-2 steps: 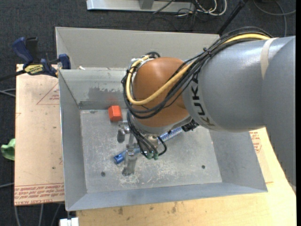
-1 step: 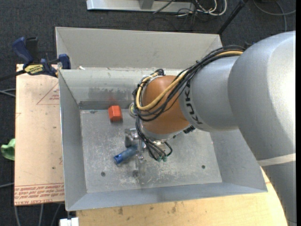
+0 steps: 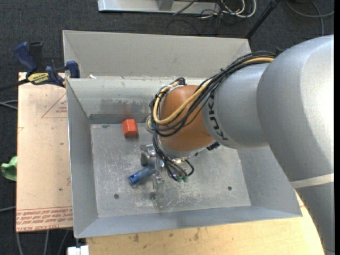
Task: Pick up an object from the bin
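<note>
The robot's gripper (image 3: 155,174) was down at the floor of the grey metal bin (image 3: 79,142), a little left of the floor's middle and toward the near wall at the bottom of the camera view. The arm entered from the right, with its rounded orange wrist cover (image 3: 183,124) directly above the gripper and yellow and black cables (image 3: 187,101) looped across that cover. Beside the gripper, on its left, a small blue elongated piece (image 3: 138,178) lay flat on the scuffed floor. Its long axis ran on a diagonal, from lower left to upper right in the view, and its upper-right end pointed into the gripper's metal parts while the lower-left end pointed toward the bin's near left corner. That upper-right end met the gripper in the view, but whether the two were touching, or whether the piece was gripped, could not be told. It was equally unclear whether the gripper was open or closed, since the wrist cover and cables hid much of it from above. A small orange-red block (image 3: 130,128) sat alone farther back on the floor, near the foot of the far wall and well apart from the blue piece.
</note>
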Action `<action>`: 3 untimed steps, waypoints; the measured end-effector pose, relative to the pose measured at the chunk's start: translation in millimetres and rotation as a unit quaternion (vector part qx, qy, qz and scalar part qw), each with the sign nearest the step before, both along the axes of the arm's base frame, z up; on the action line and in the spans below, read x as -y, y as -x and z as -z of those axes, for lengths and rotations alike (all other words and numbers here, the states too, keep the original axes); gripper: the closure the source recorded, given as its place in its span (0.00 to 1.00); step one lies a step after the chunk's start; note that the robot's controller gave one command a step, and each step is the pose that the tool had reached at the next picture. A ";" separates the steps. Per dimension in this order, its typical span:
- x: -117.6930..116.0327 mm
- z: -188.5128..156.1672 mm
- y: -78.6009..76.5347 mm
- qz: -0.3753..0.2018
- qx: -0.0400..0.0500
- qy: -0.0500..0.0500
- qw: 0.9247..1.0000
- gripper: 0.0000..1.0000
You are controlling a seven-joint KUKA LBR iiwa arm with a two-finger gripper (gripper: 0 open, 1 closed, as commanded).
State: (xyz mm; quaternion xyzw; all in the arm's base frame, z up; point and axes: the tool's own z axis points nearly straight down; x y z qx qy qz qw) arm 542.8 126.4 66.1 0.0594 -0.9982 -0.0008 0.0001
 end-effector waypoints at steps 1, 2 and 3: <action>-0.8 -0.2 -0.3 0.001 0.000 0.000 1.000 0.00; -1.4 -0.3 -0.7 0.002 0.000 0.000 1.000 0.00; -1.9 -0.5 -1.0 0.003 0.001 0.000 1.000 0.00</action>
